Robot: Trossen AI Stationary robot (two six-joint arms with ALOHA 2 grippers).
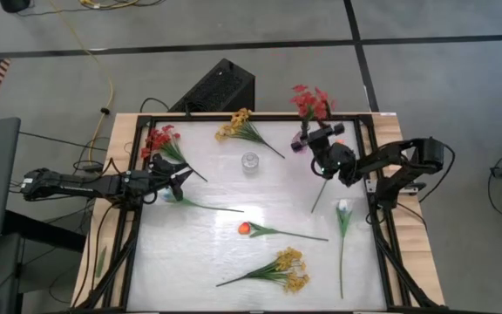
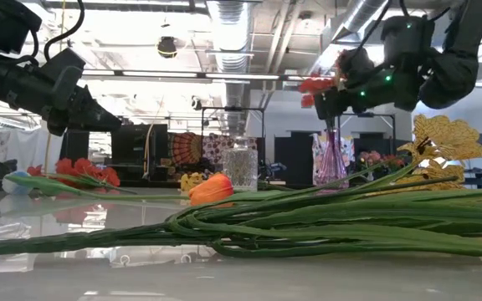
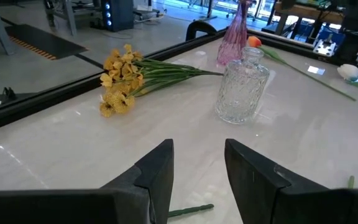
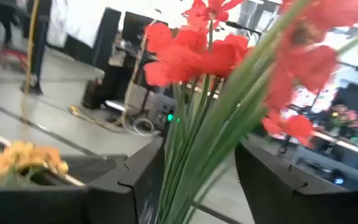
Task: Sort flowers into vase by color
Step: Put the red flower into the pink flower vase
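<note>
We are working at the white table (image 1: 190,253). At upper right, our right gripper (image 1: 321,139), fingers apart around the red spray (image 1: 310,100), is letting go of it in the pink vase (image 2: 330,159); stems should stay vertical. Left gripper (image 1: 178,181), fingers apart, is waiting middle-left.

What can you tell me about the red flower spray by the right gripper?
The red flower spray is an artificial bunch of bright red blossoms on long green stems. It stands upright at the table's far right corner, its stems going down into the pink vase. The right gripper sits around the stems, fingers apart on either side.
</note>
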